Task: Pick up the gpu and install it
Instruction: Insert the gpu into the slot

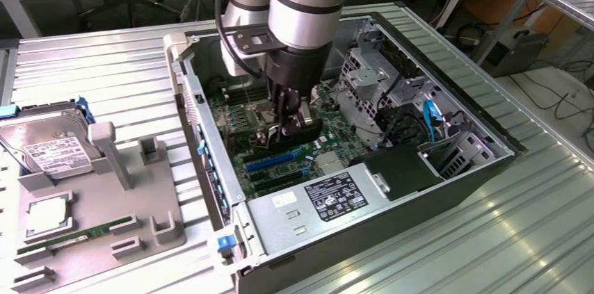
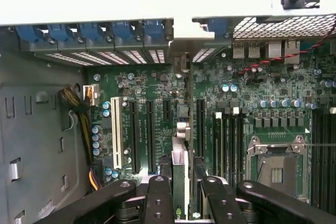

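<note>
Wrist view, nearest item: one pincer (image 2: pixel 181 198), black linkage arms in the foreground, its fingers closed on the upper edge of one gpu (image 2: pixel 180 174). The card stood on edge between the fingers, directly beneath the pincer, seen edge-on as a thin pale-and-green strip. Its long axis ran parallel to the expansion slots, pointing from the pincer toward the rear wall of the case, where its metal bracket end (image 2: pixel 182 129) lay closest to the vented slot covers. The card sat between two long black slots; whether its lower edge had entered a slot could not be told.

Beyond it, on one green motherboard (image 2: pixel 157 85): one white slot (image 2: pixel 115 132); three long black slots and one short black one, counted in the wrist view; one empty CPU socket (image 2: pixel 275 163) with a steel frame; a bank of memory slots beside it. Farther still: a row of blue slot-cover latches (image 2: pixel 89 31) along the case rear wall.

Exterior view: one arm reaching down into one open computer case (image 1: pixel 464 169) on the ribbed metal worktop (image 1: pixel 519 238); one power supply (image 1: pixel 320 203) at the near end. Well apart on the exterior view's left, one grey parts tray (image 1: pixel 102 217) carried one hard drive (image 1: pixel 51 144), one CPU (image 1: pixel 46 214) and one green RAM stick (image 1: pixel 79 235).
</note>
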You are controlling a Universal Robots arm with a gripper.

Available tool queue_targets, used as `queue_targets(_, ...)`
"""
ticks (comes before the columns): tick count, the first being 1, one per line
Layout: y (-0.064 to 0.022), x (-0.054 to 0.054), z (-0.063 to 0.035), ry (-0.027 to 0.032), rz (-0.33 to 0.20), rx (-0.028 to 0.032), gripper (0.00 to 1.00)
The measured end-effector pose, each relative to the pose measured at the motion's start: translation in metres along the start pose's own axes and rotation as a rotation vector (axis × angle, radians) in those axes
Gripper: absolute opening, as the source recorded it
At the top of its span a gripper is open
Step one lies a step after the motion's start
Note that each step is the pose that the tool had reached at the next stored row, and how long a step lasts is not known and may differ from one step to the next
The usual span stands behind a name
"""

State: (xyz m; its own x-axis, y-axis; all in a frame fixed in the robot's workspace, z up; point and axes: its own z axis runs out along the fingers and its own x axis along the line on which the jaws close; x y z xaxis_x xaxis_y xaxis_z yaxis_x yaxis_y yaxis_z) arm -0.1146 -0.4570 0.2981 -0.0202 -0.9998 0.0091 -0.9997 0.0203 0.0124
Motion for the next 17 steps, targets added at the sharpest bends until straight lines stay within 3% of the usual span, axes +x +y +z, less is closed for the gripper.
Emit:
queue_targets(9, 0.0019, 0.0, 0.0048, -0.0052, -0.017, 0.0029, 0.26)
queue_targets(17, 0.0019, 0.0, 0.0168, -0.0108, -0.018, 0.0043, 0.26)
